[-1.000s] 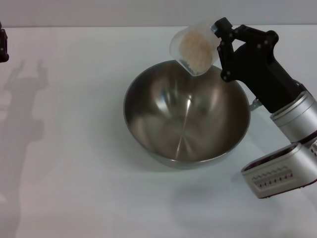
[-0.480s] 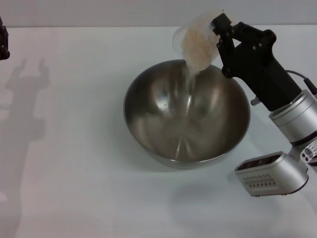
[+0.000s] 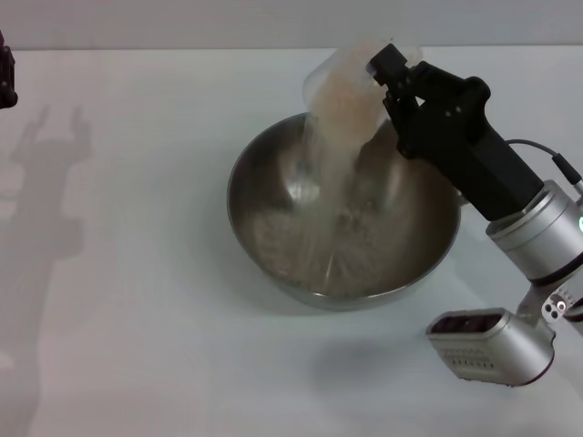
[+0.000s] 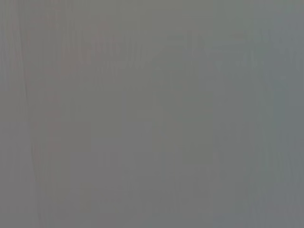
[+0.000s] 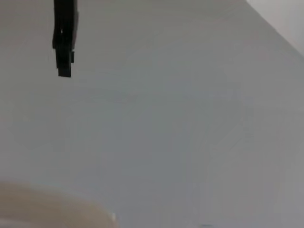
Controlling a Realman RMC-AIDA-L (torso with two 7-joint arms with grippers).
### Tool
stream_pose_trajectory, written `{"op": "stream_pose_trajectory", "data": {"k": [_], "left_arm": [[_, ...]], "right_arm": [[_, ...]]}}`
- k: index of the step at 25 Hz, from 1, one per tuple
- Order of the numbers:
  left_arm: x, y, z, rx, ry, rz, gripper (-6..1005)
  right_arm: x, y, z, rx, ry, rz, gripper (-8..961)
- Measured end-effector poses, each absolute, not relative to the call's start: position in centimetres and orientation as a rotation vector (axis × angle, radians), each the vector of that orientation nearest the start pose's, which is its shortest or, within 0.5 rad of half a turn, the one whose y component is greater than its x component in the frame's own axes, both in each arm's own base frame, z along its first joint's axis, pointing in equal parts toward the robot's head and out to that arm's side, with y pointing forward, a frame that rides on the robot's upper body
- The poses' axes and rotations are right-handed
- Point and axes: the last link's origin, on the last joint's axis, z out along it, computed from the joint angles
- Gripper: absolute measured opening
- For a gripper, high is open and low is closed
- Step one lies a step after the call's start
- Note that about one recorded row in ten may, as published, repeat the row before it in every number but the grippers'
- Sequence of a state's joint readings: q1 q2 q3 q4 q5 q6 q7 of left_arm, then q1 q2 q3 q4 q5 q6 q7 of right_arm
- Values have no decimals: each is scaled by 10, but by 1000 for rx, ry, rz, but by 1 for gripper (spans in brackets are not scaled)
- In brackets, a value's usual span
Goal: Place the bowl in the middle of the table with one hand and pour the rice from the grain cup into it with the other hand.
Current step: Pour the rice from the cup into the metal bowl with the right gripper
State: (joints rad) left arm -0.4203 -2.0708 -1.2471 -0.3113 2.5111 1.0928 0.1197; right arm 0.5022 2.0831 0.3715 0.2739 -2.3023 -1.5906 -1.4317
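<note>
Rice (image 3: 330, 173) is streaming in a pale grainy column from the tipped clear plastic grain cup (image 3: 344, 86) into the shiny round steel bowl (image 3: 273, 196) sitting mid-table (image 3: 137, 319); the right gripper (image 3: 387, 77) is clamping the cup above the bowl's far rim; the left gripper (image 3: 5, 77), far left of the bowl, is showing only in the head view, grip unclear.

Pale beige rice (image 3: 332, 173) streams from a clear plastic grain cup (image 3: 342, 86) into a shiny brushed-silver bowl (image 3: 264, 196); the counter (image 3: 137, 319) is plain white, crossed by a soft grey shadow; the right claw (image 3: 387, 77) is matte black on a silver arm.
</note>
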Motion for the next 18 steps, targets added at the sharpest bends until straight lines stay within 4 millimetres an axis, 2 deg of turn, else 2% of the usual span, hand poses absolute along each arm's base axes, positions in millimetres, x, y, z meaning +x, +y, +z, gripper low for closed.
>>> {"op": "stream_pose_trajectory", "data": {"k": [7,18], "left_arm": [[-316,357,19,-1450,-369,-584,450],[-314,358,20,-1447,-361,-590,450]], "right_arm": [[207,286,-55,-1248,-1224,180,4],[211,286,-54,-1231,-1239,137,3]]}}
